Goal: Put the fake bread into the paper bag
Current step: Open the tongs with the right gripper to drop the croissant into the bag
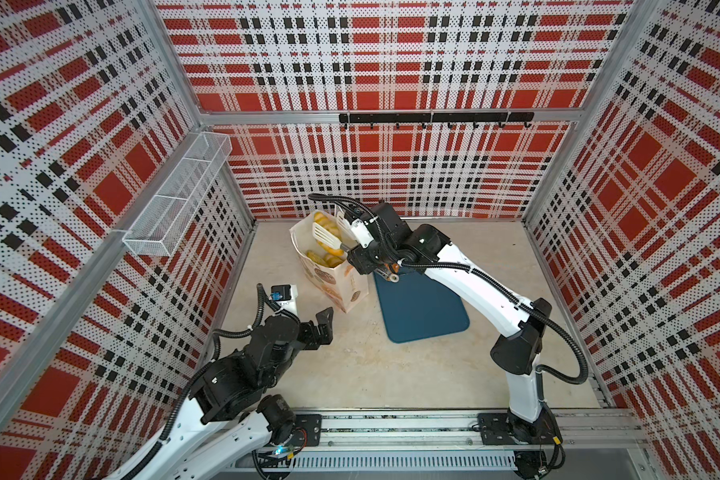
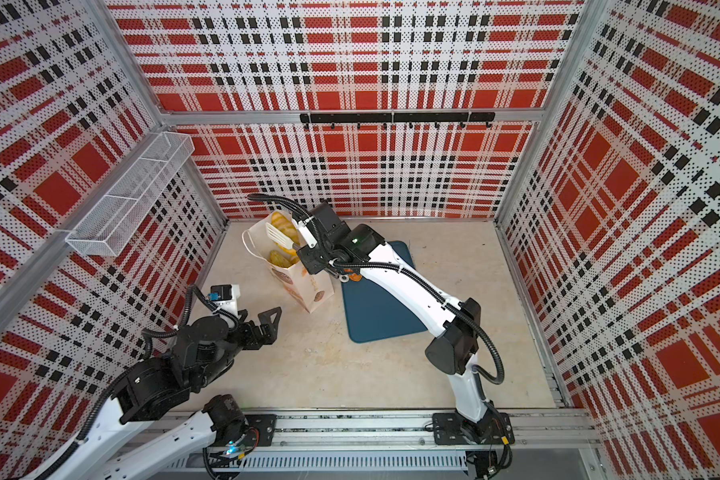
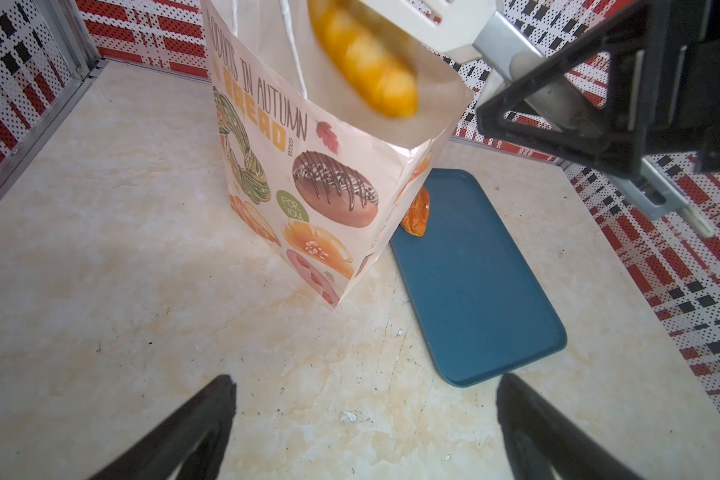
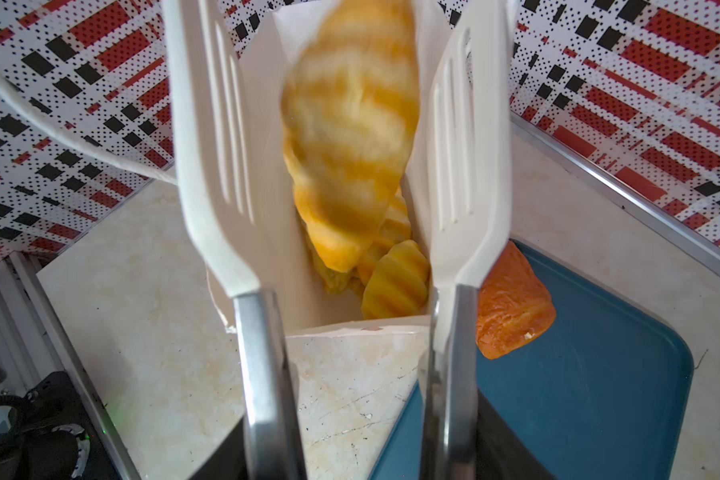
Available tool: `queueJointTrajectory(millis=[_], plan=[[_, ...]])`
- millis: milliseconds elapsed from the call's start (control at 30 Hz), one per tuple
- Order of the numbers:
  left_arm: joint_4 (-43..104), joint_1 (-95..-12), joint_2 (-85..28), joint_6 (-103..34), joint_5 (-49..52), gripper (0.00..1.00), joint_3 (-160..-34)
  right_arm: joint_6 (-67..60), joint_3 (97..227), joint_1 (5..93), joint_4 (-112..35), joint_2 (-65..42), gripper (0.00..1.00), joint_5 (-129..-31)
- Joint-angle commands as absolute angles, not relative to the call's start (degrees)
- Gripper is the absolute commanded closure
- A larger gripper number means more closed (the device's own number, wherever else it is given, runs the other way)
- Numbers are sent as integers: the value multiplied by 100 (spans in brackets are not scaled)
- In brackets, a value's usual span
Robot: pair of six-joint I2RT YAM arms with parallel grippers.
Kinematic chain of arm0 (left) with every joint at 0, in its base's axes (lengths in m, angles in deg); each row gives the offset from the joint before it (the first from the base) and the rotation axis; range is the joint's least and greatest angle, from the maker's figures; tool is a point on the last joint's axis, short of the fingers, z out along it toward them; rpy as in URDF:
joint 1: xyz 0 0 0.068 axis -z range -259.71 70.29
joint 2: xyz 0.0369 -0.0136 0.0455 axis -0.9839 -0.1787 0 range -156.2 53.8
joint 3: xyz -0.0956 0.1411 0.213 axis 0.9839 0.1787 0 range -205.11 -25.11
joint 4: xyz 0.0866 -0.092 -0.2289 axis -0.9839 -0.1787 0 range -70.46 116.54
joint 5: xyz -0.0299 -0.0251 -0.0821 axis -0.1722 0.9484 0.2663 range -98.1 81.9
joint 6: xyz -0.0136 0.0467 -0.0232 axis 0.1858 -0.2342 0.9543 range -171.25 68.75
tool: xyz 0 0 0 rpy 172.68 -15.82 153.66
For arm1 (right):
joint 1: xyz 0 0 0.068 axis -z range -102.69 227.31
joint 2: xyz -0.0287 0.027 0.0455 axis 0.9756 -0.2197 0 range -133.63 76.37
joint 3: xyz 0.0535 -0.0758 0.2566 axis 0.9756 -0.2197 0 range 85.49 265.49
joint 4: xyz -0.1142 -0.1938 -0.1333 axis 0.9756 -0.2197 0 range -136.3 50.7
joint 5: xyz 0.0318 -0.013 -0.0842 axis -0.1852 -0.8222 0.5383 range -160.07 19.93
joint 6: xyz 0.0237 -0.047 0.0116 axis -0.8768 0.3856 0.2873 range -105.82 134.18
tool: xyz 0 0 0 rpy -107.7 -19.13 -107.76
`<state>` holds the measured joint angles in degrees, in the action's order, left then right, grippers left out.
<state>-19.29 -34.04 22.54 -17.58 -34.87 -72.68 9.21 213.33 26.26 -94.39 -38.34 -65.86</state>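
The paper bag (image 1: pixel 337 286) (image 2: pixel 304 286) (image 3: pixel 308 187) stands open at the back of the table. My right gripper (image 1: pixel 358 254) (image 4: pixel 341 25) carries white tong blades (image 4: pixel 213 145) spread apart over the bag's mouth. A golden croissant (image 4: pixel 350 137) (image 3: pixel 366 70), blurred, hangs free between them, touching neither. Several yellow fake bread pieces (image 1: pixel 321 257) (image 4: pixel 395 282) lie inside the bag. An orange-brown piece (image 4: pixel 512 307) (image 3: pixel 416 212) sits on the blue tray (image 1: pixel 425 307) against the bag. My left gripper (image 1: pixel 325 320) (image 3: pixel 366 382) is open and empty, in front of the bag.
A white wire basket (image 1: pixel 175 195) hangs on the left wall. A black hook rail (image 1: pixel 433 118) runs along the back wall. The bag's cord handle (image 4: pixel 59 137) loops out to the side. Metal rails (image 1: pixel 391 428) edge the front of the table.
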Motion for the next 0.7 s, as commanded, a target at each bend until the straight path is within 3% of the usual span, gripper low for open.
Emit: queueJointTrajectory(millis=[0,400,667], plan=[[-1961,-3471,2343,-1669,-3498,1,-7213,1114,21593,2612,-9266,-3764,37,-6379],[-1951,-3468,2333,-1635,-3434,1,-7169,1123,20834,2607,-8968,-3054,34,-6331],[-1903,-3470,2431,-1568,-3413,1,-7108,1218,19794,2711,-8886,-2242,32,-5673]])
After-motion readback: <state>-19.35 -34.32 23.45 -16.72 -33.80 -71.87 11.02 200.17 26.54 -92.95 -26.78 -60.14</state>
